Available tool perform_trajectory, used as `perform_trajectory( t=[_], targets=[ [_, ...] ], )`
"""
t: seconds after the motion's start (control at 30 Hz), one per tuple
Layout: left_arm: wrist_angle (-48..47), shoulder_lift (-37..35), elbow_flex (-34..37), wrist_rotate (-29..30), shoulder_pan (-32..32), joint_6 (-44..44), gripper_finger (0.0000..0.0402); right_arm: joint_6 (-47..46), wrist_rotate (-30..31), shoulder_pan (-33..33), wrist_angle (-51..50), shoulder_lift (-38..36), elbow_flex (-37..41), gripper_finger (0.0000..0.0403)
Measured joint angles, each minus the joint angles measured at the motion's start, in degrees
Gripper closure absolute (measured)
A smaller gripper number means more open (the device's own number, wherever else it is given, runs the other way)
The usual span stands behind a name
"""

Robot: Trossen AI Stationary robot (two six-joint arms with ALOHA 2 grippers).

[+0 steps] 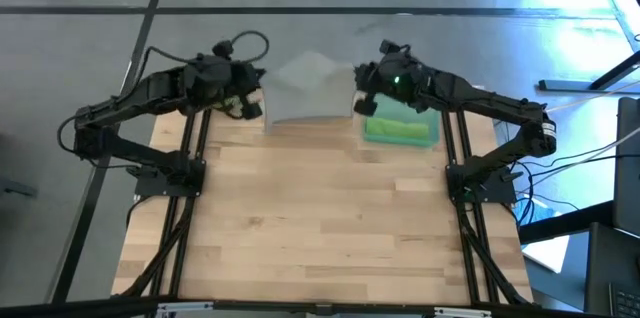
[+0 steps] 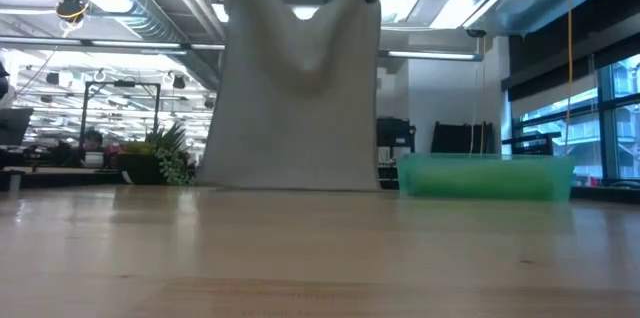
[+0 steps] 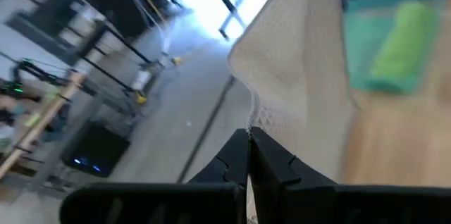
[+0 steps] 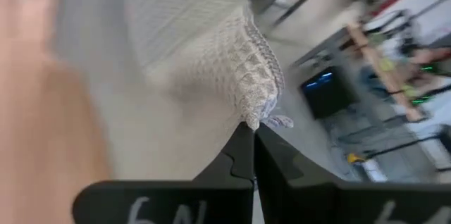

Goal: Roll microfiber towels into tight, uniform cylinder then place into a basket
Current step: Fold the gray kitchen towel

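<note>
Two towels: one light grey towel [image 1: 305, 90], hanging spread at the far edge of the bench [image 1: 320, 218], and one lime green towel [image 1: 396, 129], lying rolled in the basket [image 1: 432, 130]. One teal basket, far right. Two robot arms, one hand each: left hand [image 1: 258, 86], right hand [image 1: 357, 86]. One bench.
</note>
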State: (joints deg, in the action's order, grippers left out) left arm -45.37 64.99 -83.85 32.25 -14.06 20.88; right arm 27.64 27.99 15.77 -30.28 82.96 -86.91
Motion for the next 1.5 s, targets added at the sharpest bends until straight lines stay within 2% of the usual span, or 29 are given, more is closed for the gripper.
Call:
perform_trajectory(
  t=[0.13,0.3,0.43,0.6,0.83,0.97,1.13,1.27,1.5],
  targets=[
    [-7.99,-0.04,0.00,-0.12,3.90,-4.99,0.0401,-4.34,0.46,-4.14,-8.86,0.00,0.05,0.0402],
    [-13.85,-0.04,0.00,-0.33,10.00,-13.77,0.0401,-10.98,5.18,-9.99,-15.71,-0.29,0.07,0.0402],
    [-16.31,-0.13,1.35,-0.92,15.70,-22.39,0.0401,-18.73,3.98,-14.45,-22.89,-0.35,0.16,0.0402],
    [-15.87,0.23,7.03,-3.77,23.00,-32.49,0.0401,-26.95,-1.46,-19.54,-24.47,-0.39,5.35,0.0402],
    [-14.74,4.43,16.99,-4.81,33.22,-46.82,0.0401,-37.63,-4.16,-26.83,-22.15,-0.44,15.41,0.0402],
    [-12.19,7.92,20.87,-5.27,38.35,-54.36,0.0401,-42.55,-8.92,-30.52,-15.56,-0.46,22.47,0.0402],
    [-8.60,12.93,22.64,-5.75,43.60,-60.50,0.0401,-45.64,-15.97,-34.31,-2.09,-0.46,31.84,0.0401],
    [-7.28,17.21,22.82,-6.87,45.74,-63.72,0.0401,-47.15,-19.08,-35.48,7.09,-0.46,37.19,0.0401],
    [-8.39,23.21,22.84,-6.06,44.85,-69.13,0.0401,-45.21,-17.25,-32.49,9.71,-0.46,40.31,0.0401]
  ],
)
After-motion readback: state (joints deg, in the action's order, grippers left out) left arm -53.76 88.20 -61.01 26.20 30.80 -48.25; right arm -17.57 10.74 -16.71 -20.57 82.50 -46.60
